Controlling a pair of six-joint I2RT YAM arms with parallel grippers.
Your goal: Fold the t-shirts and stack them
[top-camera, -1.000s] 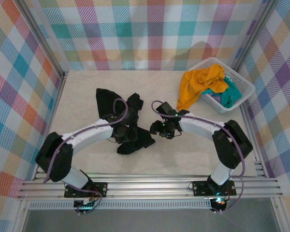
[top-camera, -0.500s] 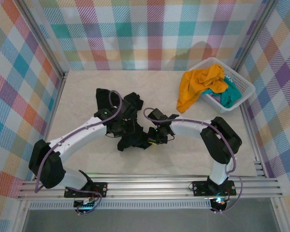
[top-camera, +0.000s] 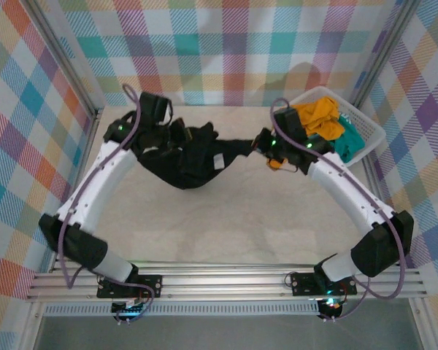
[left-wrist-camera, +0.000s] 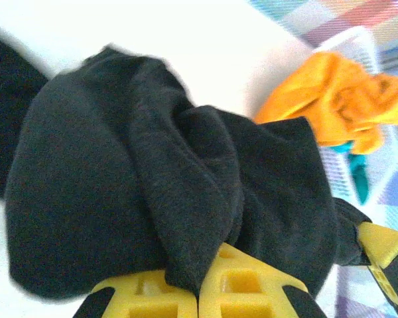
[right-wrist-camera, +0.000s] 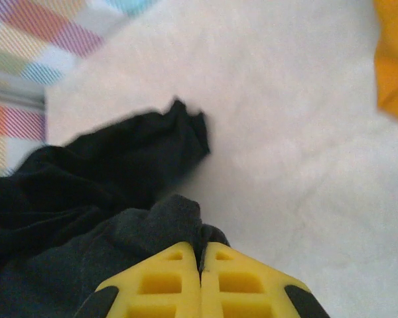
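Observation:
The black t-shirt (top-camera: 193,157) hangs bunched in the air over the back of the table, stretched between my two grippers. My left gripper (top-camera: 169,135) is shut on its left end; in the left wrist view the yellow jaws (left-wrist-camera: 199,285) pinch a fold of the black cloth (left-wrist-camera: 152,165). My right gripper (top-camera: 261,142) is shut on the right end, where a thin edge of black cloth (right-wrist-camera: 86,192) sits between its closed jaws (right-wrist-camera: 200,255). An orange-yellow t-shirt (top-camera: 321,117) and a teal one (top-camera: 348,142) lie in the basket.
The white lattice basket (top-camera: 369,131) stands at the back right, close to my right gripper, with the orange cloth (left-wrist-camera: 331,99) spilling over its rim. Plaid walls close in the back and both sides. Bare pale tabletop (top-camera: 233,219) lies below the hanging shirt.
Both grippers closed on the black t-shirt near the table's middle, then lifted it up and toward the back while moving apart. The shirt now hangs between them.

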